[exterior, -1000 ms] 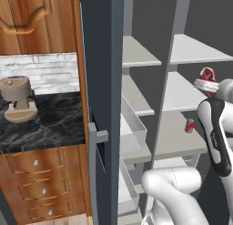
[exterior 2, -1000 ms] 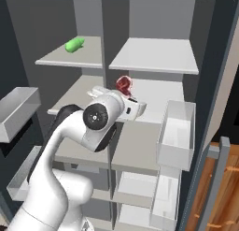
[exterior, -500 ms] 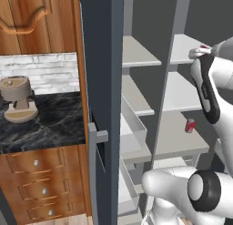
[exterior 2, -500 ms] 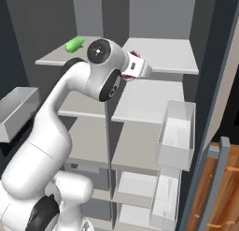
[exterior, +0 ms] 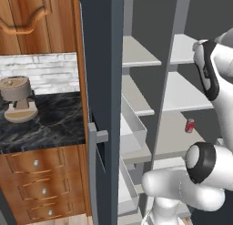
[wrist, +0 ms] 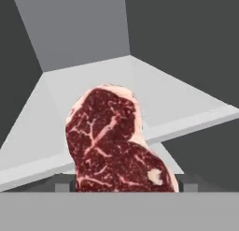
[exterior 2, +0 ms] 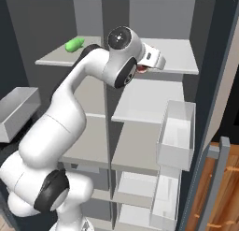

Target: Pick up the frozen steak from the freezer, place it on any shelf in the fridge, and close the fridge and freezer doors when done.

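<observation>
The frozen steak [wrist: 114, 141], a dark-red marbled slab with a pale fat rim, stands upright in my gripper [wrist: 123, 185], which is shut on it. In the hand view it hangs just in front of a pale grey shelf [wrist: 93, 80]. From the right base view the gripper [exterior 2: 150, 65] is at the front edge of the fridge's top shelf [exterior 2: 179, 57], with a bit of red steak [exterior 2: 142, 70] showing under the hand. The freezer [exterior 2: 60, 57] is the compartment to the left. Both doors stand open: the freezer door [exterior: 100, 83] and the fridge door [exterior 2: 219, 85].
A green item [exterior 2: 74, 44] lies on the freezer's top shelf. A red can [exterior: 189, 125] stands on a lower fridge shelf. Clear bins [exterior 2: 177, 132] hang on the fridge door. A dark counter [exterior: 41, 119] with a wooden-grey appliance [exterior: 18, 99] lies left of the unit.
The arm has lifted the steak from the middle shelf's height up to the top fridge shelf and a little to the right. The grip on the steak has held.
</observation>
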